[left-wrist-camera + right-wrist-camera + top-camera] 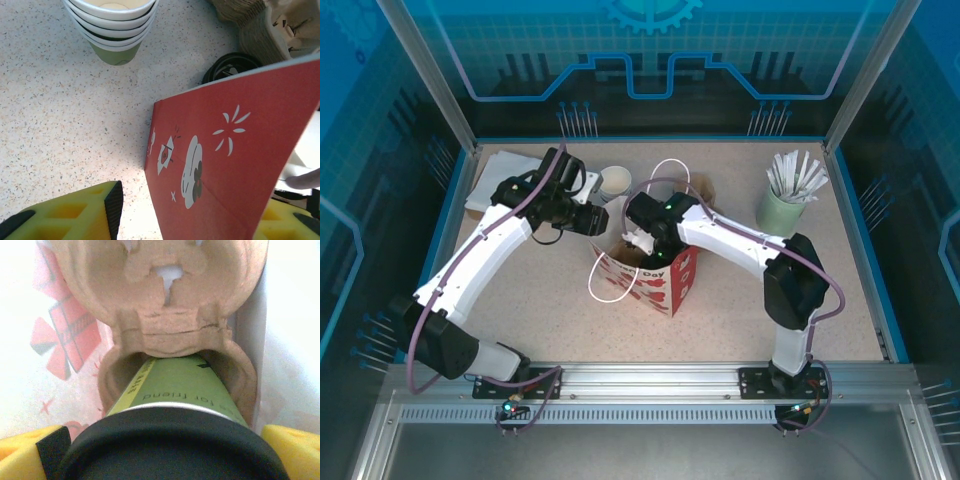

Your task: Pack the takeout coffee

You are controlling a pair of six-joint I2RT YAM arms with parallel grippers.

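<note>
Takeout coffee (185, 385): green paper cup w/ round black lid, "for friend" printed on its side; it is seated in a brown pulp carrier (165, 300) inside the red gift bag (665, 285), between the yellow fingers of the right tool (162, 452). The left tool (185, 220) is half open, w/ the bag wall passing between its fingers, unpinched. The table (740, 320) is pale and speckled; blue-lit panels and an alu frame surround it. The cup base is hidden by the carrier; the lid is cut off at the bottom edge; whether the right tool pinches the lid cannot be told.
</note>
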